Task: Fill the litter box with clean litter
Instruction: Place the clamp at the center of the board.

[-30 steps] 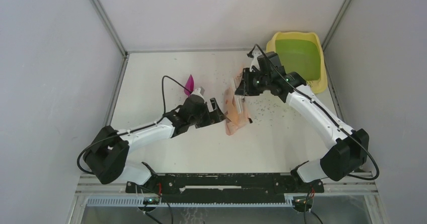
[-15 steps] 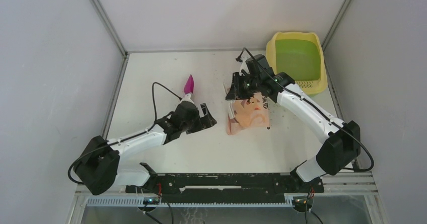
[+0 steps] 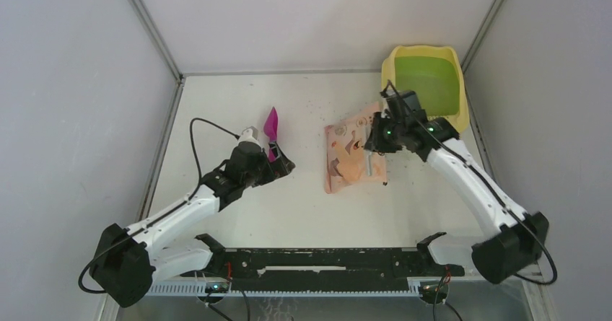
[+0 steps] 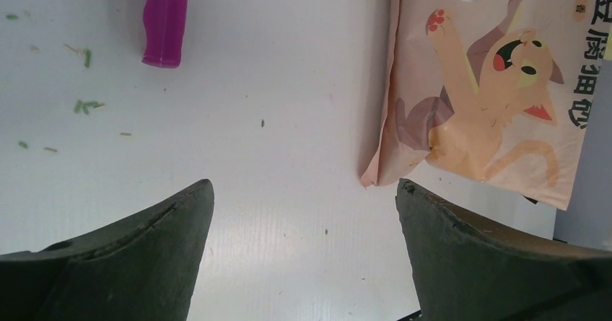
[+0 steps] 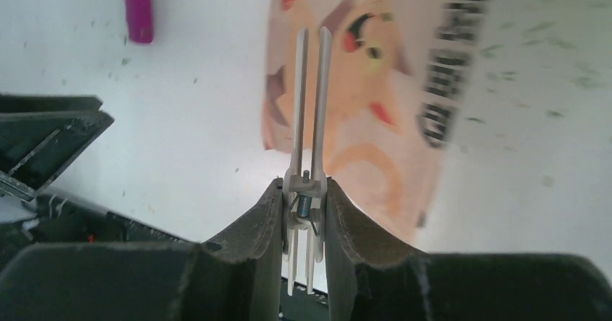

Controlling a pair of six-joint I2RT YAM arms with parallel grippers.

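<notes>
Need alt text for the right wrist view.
Right fingers pinch a white spring clip, prongs pointing away, with a peach cat-print bag behind it on the white table. A magenta scoop handle shows top left; litter dots the table.

Bag (image 3: 352,155) between scoop (image 3: 272,122) and litter box (image 3: 433,83); near table (image 3: 303,205) bare.

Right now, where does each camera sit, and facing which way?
Top external: above, behind the arms, looking down on both and the yellow-rimmed green plastic litter box.
Left wrist: on that arm, looking down past the open left end effector.
Right wrist: on that arm, looking down past the right end effector, shut on a white plastic clip.
All share the peach-pink printed bag and magenta plastic scoop.
</notes>
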